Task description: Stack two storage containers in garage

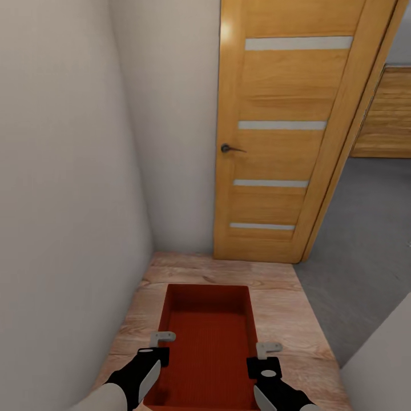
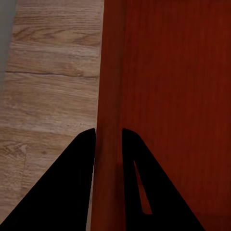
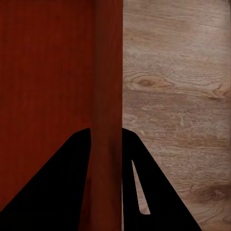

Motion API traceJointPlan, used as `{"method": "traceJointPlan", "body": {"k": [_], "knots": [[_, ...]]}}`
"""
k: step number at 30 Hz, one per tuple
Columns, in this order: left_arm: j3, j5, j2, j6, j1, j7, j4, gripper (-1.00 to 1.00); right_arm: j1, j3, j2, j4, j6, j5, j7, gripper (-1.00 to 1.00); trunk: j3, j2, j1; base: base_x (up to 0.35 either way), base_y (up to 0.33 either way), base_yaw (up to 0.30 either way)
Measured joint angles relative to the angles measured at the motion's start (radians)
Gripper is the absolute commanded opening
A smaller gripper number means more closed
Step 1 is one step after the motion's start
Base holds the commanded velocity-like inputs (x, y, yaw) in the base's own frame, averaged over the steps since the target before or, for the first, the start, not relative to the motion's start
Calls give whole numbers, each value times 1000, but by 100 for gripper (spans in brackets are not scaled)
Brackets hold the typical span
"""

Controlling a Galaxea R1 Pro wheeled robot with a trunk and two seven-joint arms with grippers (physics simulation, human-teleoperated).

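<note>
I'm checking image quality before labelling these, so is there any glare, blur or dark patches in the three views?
Head view: a bright glare spot near the top of the door, edges slightly soft. Left wrist view: the left gripper fingers are flat black silhouettes with no detail; bin wall evenly lit. Right wrist view: same black right gripper fingers, wood floor grain sharp.

Both arms reach forward and low, roughly parallel, wrists level. Left gripper sits at the bin's left wall, one finger on each side of it; in the left wrist view its dark fingers bracket the wall rim closely, clamped on it. Right gripper mirrors this at the right wall; the right wrist view shows its fingers straddling that rim, closed against it.
</note>
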Motion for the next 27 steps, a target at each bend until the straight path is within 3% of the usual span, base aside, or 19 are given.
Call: {"method": "traceJointPlan", "body": {"k": [17, 21, 27], "knots": [[2, -2, 1, 1, 0, -1, 1, -100, 0, -7, 3, 3, 1, 9, -1, -100, 0, 0, 0, 9, -1, -278], [-1, 1, 1, 1, 0, -1, 1, -100, 0, -7, 3, 3, 1, 9, 0, -100, 0, 0, 0, 201, 39, -263], [-2, 3, 2, 0, 0, -2, 0, -100, 0, -3, 2, 2, 0, 4, 0, -100, 0, 0, 0, 303, 83, -56]]}}
